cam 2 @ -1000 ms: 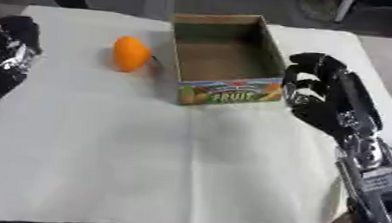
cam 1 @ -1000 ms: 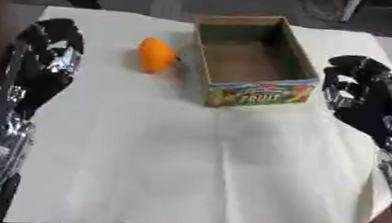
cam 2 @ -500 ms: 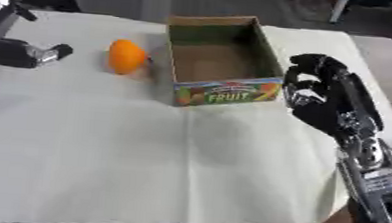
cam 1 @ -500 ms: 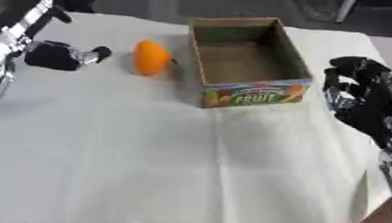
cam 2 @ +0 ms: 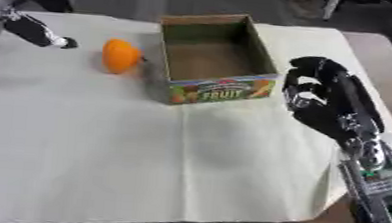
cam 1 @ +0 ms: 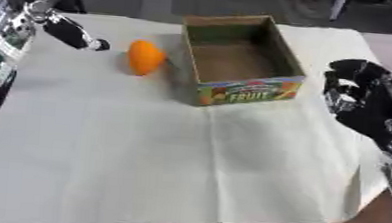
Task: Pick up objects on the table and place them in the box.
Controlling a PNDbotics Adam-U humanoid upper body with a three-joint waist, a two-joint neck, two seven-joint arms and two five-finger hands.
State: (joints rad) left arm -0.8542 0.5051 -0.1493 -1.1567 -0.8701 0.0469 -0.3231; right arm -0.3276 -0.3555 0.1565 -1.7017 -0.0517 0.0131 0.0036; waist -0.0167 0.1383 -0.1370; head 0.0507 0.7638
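- The orange fruit (cam 1: 146, 57) lies on the pale cloth (cam 1: 144, 149) that covers the bench, just left of the cardboard box (cam 1: 238, 61) and apart from it by a narrow gap.
- The box stands open at the far middle of the cloth. Its printed front reads "FRUIT", and I can see nothing inside it; the near wall hides the front strip of its floor.
- The left hand (cam 1: 74, 32) comes in from the upper left. A dark finger or thumb with a rounded tip shows clearly, pointing toward the fruit and stopping short of it, not touching. The rest of the hand is partly cut off or lost against the dark background, but the hand is open, not curled.
- The right hand (cam 2: 323, 101) hovers right of the box, near its front corner, with its fingers curled in and holding nothing.
- The right forearm runs off the lower right corner.
- A bare strip of brown bench (cam 2: 383, 63) shows right of the cloth.
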